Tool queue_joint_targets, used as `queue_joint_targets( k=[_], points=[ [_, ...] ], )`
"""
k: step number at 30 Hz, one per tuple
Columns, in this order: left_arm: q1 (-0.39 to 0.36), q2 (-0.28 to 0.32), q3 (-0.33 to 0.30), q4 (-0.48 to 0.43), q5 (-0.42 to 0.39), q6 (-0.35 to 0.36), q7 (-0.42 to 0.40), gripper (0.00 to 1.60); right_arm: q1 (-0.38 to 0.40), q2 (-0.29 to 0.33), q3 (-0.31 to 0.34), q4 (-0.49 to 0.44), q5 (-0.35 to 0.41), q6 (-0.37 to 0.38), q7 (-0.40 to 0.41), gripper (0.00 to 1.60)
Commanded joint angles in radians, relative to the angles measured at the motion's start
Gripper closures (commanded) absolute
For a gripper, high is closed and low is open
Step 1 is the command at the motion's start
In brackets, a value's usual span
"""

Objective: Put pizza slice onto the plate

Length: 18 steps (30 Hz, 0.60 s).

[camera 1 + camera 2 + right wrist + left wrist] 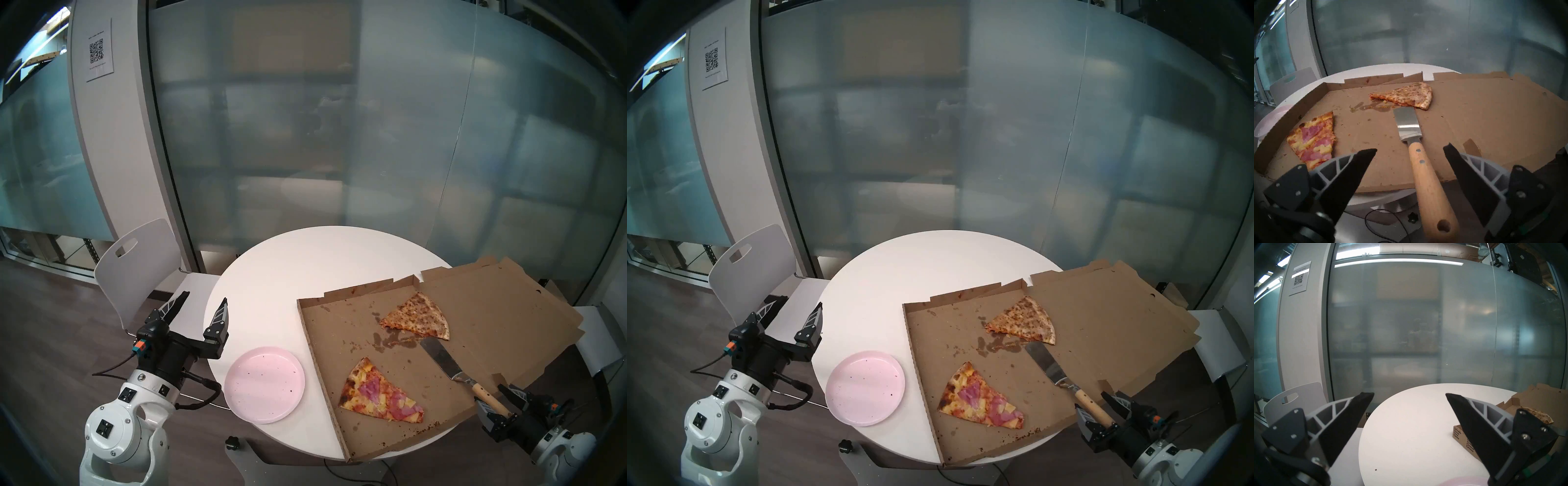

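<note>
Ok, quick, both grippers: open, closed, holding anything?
Left gripper: open, empty.
Right gripper: open, fingers either side of the spatula handle, not gripping.

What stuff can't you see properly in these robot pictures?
- Plate: left wrist view, cut off by the bottom edge.
- Pizza slice: right wrist view, its near corner hides behind the right gripper finger.
- QR sign: head view, words too small.
- Room behind the frosted glass: blurred.
</note>
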Motion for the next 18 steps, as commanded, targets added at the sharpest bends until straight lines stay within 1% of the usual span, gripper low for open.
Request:
queue_joint_targets(
  k=[1, 10, 11, 15, 18],
  points=[
    [0.002, -0.001, -0.001, -0.021, -0.002, -0.001, -0.001, 0.00, 0.044, 0.037, -0.003, -0.003, -0.004, 0.008, -0.003, 0.23],
    [0.002, -0.001, -0.001, -0.021, -0.002, -0.001, -0.001, 0.00, 0.067, 0.090, 0.002, 0.026, -0.030, 0.050, 0.009, 0.24],
    [0.002, -0.001, -0.001, -0.021, -0.002, -0.001, -0.001, 0.00, 0.070, 0.094, 0.005, 0.030, -0.030, 0.053, 0.011, 0.21],
    [0.002, -0.001, -0.001, -0.021, -0.002, -0.001, -0.001, 0.00, 0.082, 0.108, 0.017, 0.037, -0.026, 0.068, 0.021, 0.25],
    [0.002, -0.001, -0.001, -0.021, -0.002, -0.001, -0.001, 0.00, 0.087, 0.121, 0.018, 0.041, -0.030, 0.079, 0.032, 0.24]
  ],
)
